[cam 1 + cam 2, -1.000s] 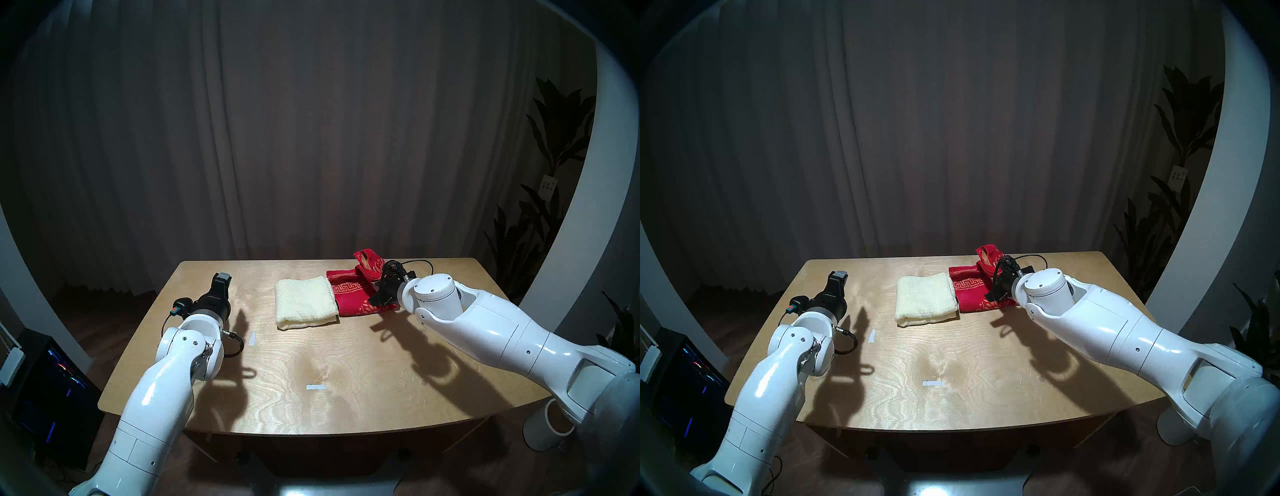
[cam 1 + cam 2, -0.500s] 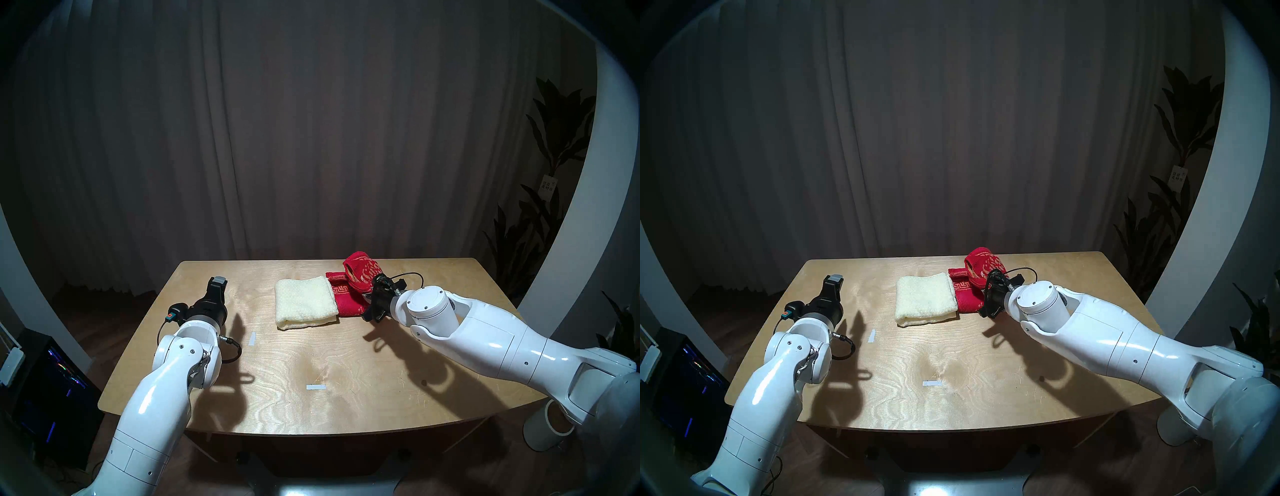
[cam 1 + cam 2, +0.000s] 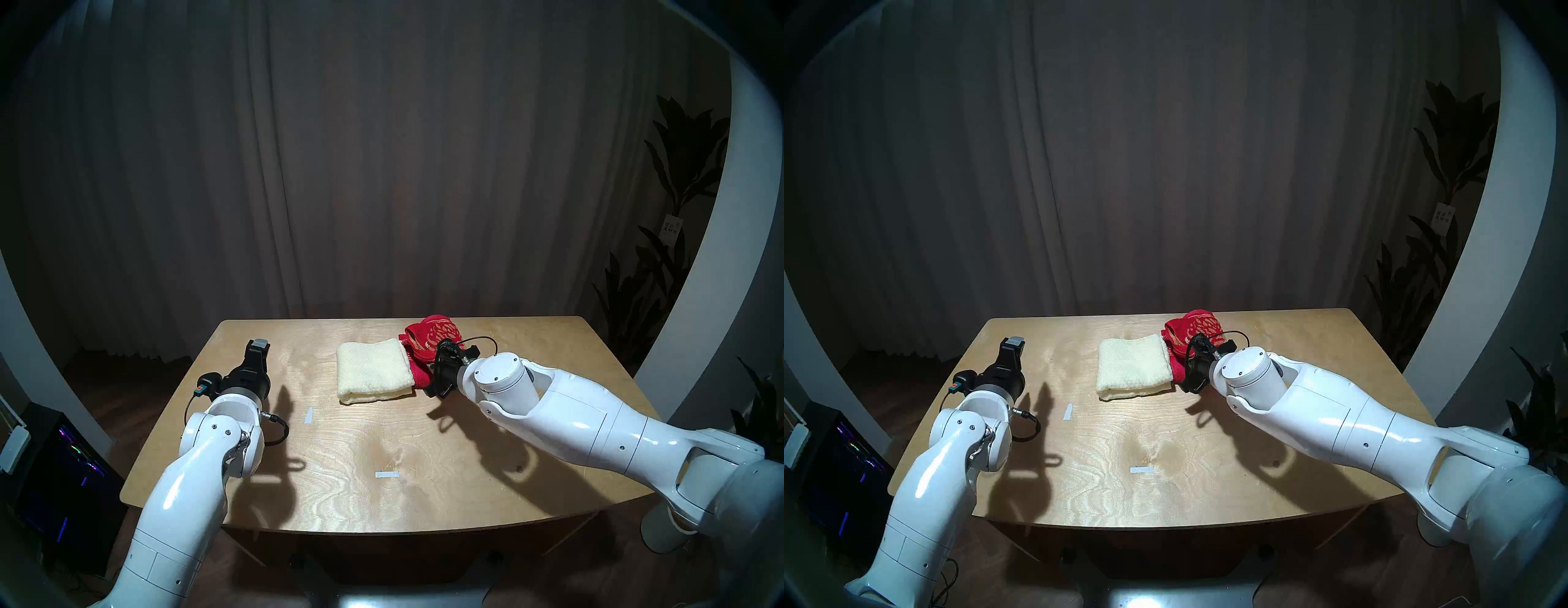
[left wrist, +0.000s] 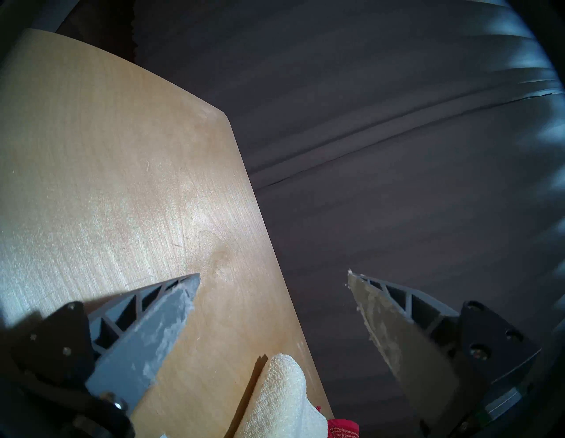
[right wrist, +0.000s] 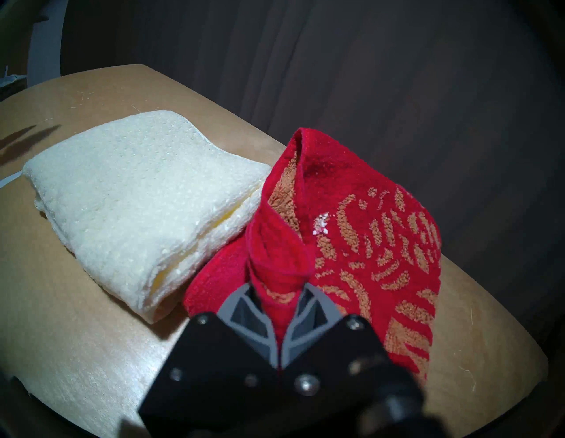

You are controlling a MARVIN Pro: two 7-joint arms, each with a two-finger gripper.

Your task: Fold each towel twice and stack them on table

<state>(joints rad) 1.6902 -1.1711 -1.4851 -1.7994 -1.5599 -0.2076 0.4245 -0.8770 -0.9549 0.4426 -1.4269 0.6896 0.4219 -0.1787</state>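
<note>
The cream towel (image 3: 373, 375) lies folded at the back middle of the plywood table (image 3: 382, 446). It also shows in the right wrist view (image 5: 137, 198) and the left wrist view (image 4: 281, 394). The red towel (image 3: 428, 339) with a gold pattern lies bunched right beside it, touching its right edge. My right gripper (image 5: 278, 290) is shut on a raised fold of the red towel (image 5: 367, 238), holding it above the towel's lower layer. My left gripper (image 4: 273, 275) is open and empty, hovering over the table's back left part (image 3: 259, 344), apart from both towels.
Two white tape strips (image 3: 309, 415) (image 3: 387, 474) are stuck on the tabletop. A dark curtain hangs behind the table. A lit computer case (image 3: 63, 467) stands on the floor at left. Potted plants (image 3: 679, 170) and a white cylinder (image 3: 666, 530) are at right.
My right gripper has moved left toward the cream towel, carrying the red towel's lifted edge over its lower layer. My left arm has drifted a little to the left.
</note>
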